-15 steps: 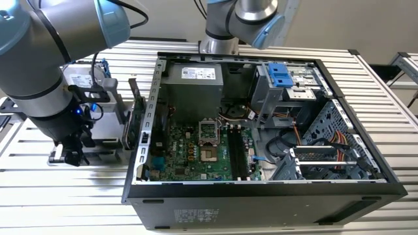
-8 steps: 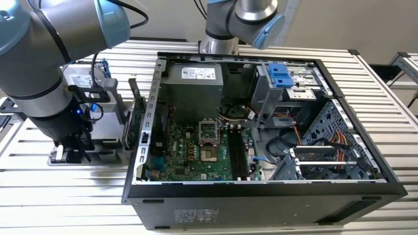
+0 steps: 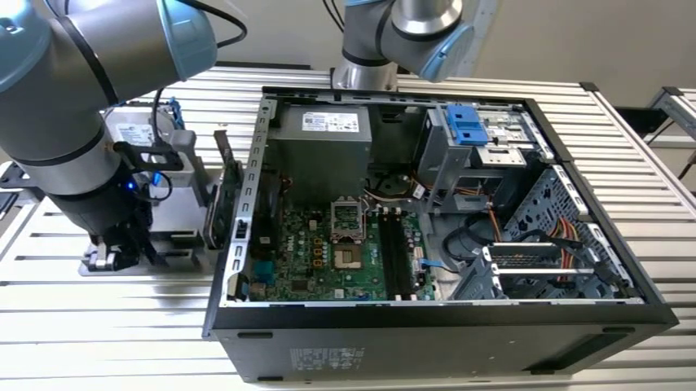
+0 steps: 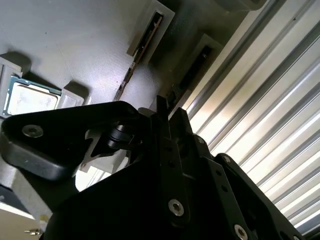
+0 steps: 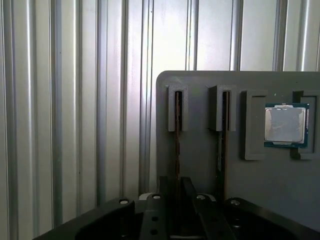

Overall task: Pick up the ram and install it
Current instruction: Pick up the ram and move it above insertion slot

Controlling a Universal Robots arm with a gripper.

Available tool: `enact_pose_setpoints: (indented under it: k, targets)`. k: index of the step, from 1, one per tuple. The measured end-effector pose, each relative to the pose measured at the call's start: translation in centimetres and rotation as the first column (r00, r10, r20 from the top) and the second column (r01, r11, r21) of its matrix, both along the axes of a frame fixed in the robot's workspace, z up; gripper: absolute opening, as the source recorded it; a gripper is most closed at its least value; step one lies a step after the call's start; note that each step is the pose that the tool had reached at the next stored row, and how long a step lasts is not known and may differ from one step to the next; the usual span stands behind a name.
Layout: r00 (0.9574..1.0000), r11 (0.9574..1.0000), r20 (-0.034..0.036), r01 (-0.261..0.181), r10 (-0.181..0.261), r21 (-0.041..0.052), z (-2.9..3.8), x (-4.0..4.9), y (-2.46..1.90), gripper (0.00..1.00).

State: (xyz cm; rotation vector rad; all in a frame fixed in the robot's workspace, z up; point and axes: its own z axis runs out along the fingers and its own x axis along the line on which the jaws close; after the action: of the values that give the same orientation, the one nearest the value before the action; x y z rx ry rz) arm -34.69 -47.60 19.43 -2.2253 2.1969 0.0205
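The claw [image 5: 174, 199] is seen set astride the ram [image 5: 178, 135], which is stood on edge in a slot of the grey holder [image 5: 200, 165]; whether it is clamped on the stick cannot be told. A second stick [image 5: 222, 132] is held in the neighbouring slot, with a processor chip [image 5: 285, 125] seated just beyond. At the exterior view's lower left the arm [image 3: 77, 138] is angled steeply down, wrist pointed at the slatted table [image 3: 109, 342], beside the open computer case [image 3: 435, 326]
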Motion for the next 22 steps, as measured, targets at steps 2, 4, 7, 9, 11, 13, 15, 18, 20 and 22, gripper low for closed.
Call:
enact_pose_setpoints:
  k: [2, 4, 7, 9, 11, 13, 15, 18, 20, 22]
  targets:
    - [1.0, 1.0, -0.0001, 0.0, 0.0, 0.0, 0.0, 0.0, 0.0, 0.0]
    - [1.0, 1.0, 0.0, 0.0, 0.0, -0.0001, 0.0, 0.0, 0.0, 0.0]
    - [1.0, 1.0, -0.0001, 0.0, 0.0, -0.0001, -0.01, 0.0, 0.0, 0.0]
    - [1.0, 1.0, -0.0001, 0.0, 0.0, -0.0001, -0.01, 0.0, 0.0, 0.0]
    - [1.0, 1.0, -0.0001, 0.0, 0.0, -0.0001, -0.02, 0.0, 0.0, 0.0]
    - [1.0, 1.0, 0.0, 0.0, 0.0, -0.0001, -0.02, 0.0, 0.0, 0.0]
    - [1.0, 1.0, -0.0001, 0.0, 0.0, -0.0001, -0.02, 0.0, 0.0, 0.0]
    - [1.0, 1.0, -0.0001, 0.0, 0.0, -0.0001, -0.03, 0.0, 0.0, 0.0]
    - [1.0, 1.0, -0.0001, 0.0, 0.0, -0.0001, -0.03, 0.0, 0.0, 0.0]
    - [1.0, 1.0, -0.0001, 0.0, 0.0, -0.0001, -0.04, 0.0, 0.0, 0.0]
